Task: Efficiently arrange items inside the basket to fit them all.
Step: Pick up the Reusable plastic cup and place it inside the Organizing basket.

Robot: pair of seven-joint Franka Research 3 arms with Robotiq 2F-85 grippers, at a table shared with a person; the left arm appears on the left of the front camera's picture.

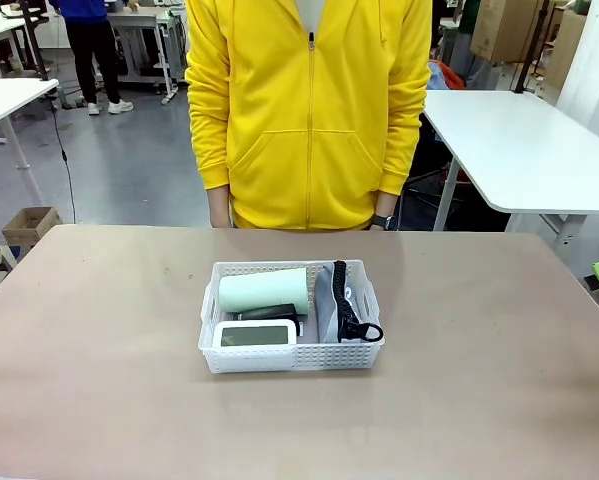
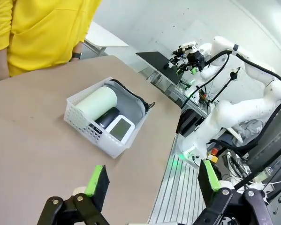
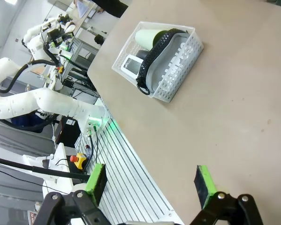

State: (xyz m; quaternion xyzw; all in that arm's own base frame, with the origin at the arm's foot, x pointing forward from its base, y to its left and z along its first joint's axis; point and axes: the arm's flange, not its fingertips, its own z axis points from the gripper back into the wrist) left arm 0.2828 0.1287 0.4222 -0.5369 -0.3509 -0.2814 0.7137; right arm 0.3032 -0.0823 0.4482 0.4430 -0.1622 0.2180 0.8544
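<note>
Brown bench [image 1: 99, 330], both grippers parked clear of it: left gripper [image 2: 152, 180] jaws released, right gripper [image 3: 152, 180] jaws released. Mid-bench, basket [image 1: 291, 355] holds cup [image 1: 264, 292], stapler [image 1: 264, 313], screen device [image 1: 256, 335]; pouch [image 1: 329, 300] stands on edge alongside.

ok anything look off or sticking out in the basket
Mostly tidy. The one oddity is the pouch's black strap, which loops over the basket rim at its front right corner. The cup lies on its side, the screen device in front of it, all inside.
</note>
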